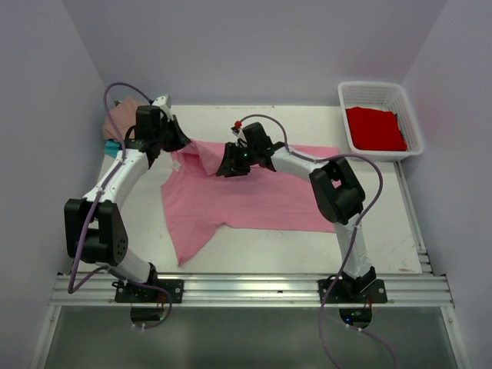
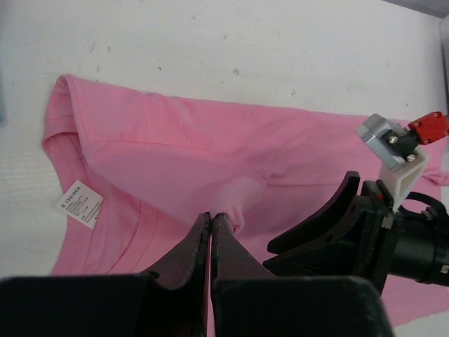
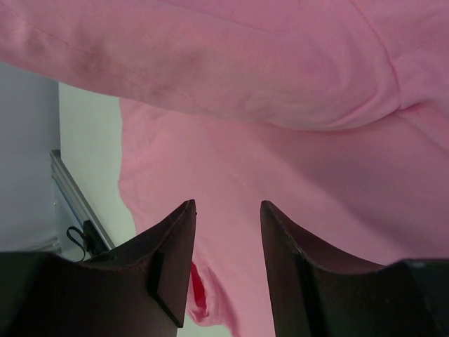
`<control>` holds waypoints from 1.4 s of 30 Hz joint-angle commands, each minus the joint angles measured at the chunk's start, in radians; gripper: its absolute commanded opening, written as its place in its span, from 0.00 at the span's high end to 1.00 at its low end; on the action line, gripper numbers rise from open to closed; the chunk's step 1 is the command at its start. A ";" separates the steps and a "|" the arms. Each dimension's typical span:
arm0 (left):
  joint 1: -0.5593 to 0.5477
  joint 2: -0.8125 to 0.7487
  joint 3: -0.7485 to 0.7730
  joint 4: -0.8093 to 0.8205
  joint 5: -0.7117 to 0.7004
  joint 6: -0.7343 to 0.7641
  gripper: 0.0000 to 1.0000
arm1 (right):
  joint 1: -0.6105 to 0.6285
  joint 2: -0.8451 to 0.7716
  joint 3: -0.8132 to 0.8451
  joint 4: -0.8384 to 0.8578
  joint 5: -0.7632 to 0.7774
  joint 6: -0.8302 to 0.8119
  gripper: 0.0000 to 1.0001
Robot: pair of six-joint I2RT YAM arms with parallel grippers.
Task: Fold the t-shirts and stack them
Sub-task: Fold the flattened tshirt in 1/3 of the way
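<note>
Pink t-shirt [image 1: 261, 201] spread flat mid-table [image 1: 384, 238], its far-left edge lifted | left gripper [image 2: 211, 219] clamped tight on a raised fold of it | right gripper [image 3: 227, 205] jaws apart, nothing between them, just above pink cloth | red t-shirt [image 1: 375, 128] in white basket [image 1: 411, 123], far-right corner

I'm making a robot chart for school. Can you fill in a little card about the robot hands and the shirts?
Left gripper: shut, pinching a fold of the bright pink cotton t-shirt
Right gripper: open above the same shirt, holding nothing
Pink t-shirt: spread on the white table, one edge lifted
Red cotton t-shirt: lying in the white plastic lattice basket
Dusty tan-pink shirt: far left corner, behind the left arm
</note>
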 commanded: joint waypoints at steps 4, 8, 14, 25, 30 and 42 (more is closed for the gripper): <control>0.007 0.013 0.024 0.074 0.040 -0.031 1.00 | 0.059 0.048 0.044 0.034 0.046 0.040 0.55; 0.007 0.031 0.024 0.083 0.043 -0.037 1.00 | 0.080 0.101 0.134 -0.017 0.096 0.026 0.54; 0.007 0.046 0.017 0.103 0.069 -0.054 1.00 | 0.094 0.181 0.240 -0.049 0.251 0.033 0.53; 0.007 0.060 0.036 0.101 0.074 -0.045 1.00 | 0.120 0.282 0.392 -0.118 0.379 0.021 0.57; 0.007 0.080 0.031 0.115 0.081 -0.049 1.00 | 0.131 0.281 0.362 -0.104 0.397 0.029 0.68; 0.008 0.120 0.014 0.134 0.077 -0.052 1.00 | 0.139 0.168 0.228 -0.089 0.468 -0.023 0.94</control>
